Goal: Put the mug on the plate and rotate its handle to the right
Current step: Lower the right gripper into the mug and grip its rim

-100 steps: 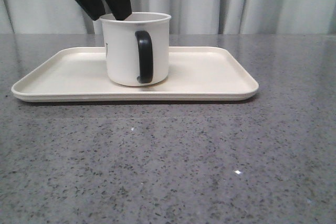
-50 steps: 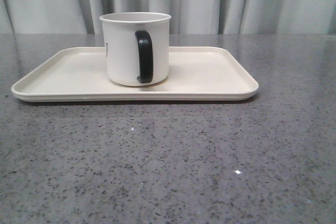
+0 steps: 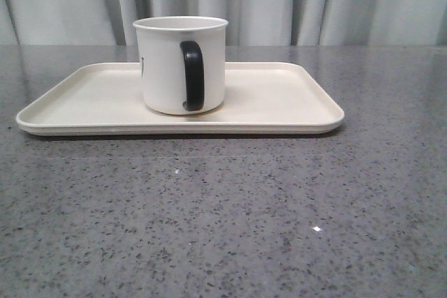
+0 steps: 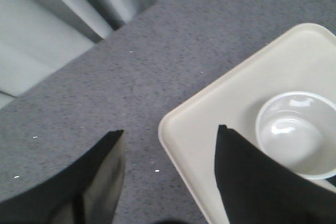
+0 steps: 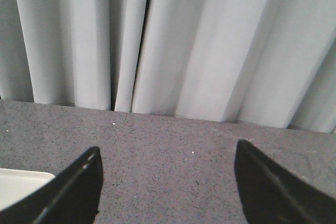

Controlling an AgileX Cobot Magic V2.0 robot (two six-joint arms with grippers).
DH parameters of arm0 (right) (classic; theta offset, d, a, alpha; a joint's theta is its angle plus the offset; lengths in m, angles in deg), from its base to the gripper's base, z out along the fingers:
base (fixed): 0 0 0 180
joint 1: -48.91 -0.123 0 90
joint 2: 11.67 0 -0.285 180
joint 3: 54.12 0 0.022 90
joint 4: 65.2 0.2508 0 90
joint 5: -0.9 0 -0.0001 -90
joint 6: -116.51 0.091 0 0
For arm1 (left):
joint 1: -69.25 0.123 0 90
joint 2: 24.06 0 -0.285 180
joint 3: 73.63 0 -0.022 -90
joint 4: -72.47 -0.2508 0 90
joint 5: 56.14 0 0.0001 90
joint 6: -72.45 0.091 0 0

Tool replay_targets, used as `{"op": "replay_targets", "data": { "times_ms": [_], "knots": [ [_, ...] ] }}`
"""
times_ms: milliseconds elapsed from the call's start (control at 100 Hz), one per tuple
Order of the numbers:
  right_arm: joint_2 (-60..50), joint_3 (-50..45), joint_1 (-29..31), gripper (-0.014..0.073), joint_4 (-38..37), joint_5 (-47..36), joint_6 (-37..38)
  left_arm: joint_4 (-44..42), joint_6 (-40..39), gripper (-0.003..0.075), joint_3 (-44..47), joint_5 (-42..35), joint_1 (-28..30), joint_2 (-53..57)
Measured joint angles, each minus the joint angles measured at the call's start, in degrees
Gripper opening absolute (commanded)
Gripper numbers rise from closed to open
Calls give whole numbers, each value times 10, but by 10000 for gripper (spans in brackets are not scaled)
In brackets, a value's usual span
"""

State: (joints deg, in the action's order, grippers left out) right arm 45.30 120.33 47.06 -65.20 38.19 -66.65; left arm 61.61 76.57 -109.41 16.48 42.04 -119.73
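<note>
My white cylindrical enamel-style mug (image 3: 183,65) stands upright on the wide cream-white rectangular plate (image 3: 279,99) with rounded corners and a low raised rim, which rests on the speckled grey stone table (image 3: 230,214). The mug sits toward the middle of the plate, and its glossy black C-shaped loop handle (image 3: 192,75) faces the front camera, just right of the mug's centre line; a sliver of black print shows at the mug's left edge. Pale grey pleated curtains (image 3: 279,1) hang behind the table. From my left wrist camera, my left gripper (image 4: 168,145) hangs above the plate's corner with its black fingers (image 4: 100,182) spread wide and nothing between them; the mug's open mouth (image 4: 294,132) lies beside one finger, not touching it as far as I can tell. My right gripper (image 5: 168,174) is likewise spread wide and empty, over bare table near the curtains, with only a corner of the plate (image 5: 21,182) showing by one finger. Neither gripper appears in the front view.
</note>
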Motion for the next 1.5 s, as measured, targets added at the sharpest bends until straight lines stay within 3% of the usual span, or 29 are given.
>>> {"op": "replay_targets", "data": {
  "times_ms": [100,170,410,600,790,1050,1280,1500],
  "knots": [
    [0,0,0,531,0,0,0,-43,-17,354,3,0,0,37],
    [0,0,0,531,0,0,0,-74,-29,291,13,1,0,64],
    [5,1,0,530,0,-5,0,-112,-41,-19,67,3,34,154],
    [50,39,-12,530,23,-5,-4,-115,-48,-20,118,5,99,206],
    [139,133,-89,530,65,21,-48,-117,-52,-20,158,6,145,236],
    [274,236,-203,530,89,118,-64,-114,-52,-20,178,6,150,249],
    [370,251,-257,530,99,178,-67,-102,-52,-20,178,6,150,249],
    [425,251,-292,530,118,187,-67,-100,-53,-20,178,6,150,249]
  ]
}}
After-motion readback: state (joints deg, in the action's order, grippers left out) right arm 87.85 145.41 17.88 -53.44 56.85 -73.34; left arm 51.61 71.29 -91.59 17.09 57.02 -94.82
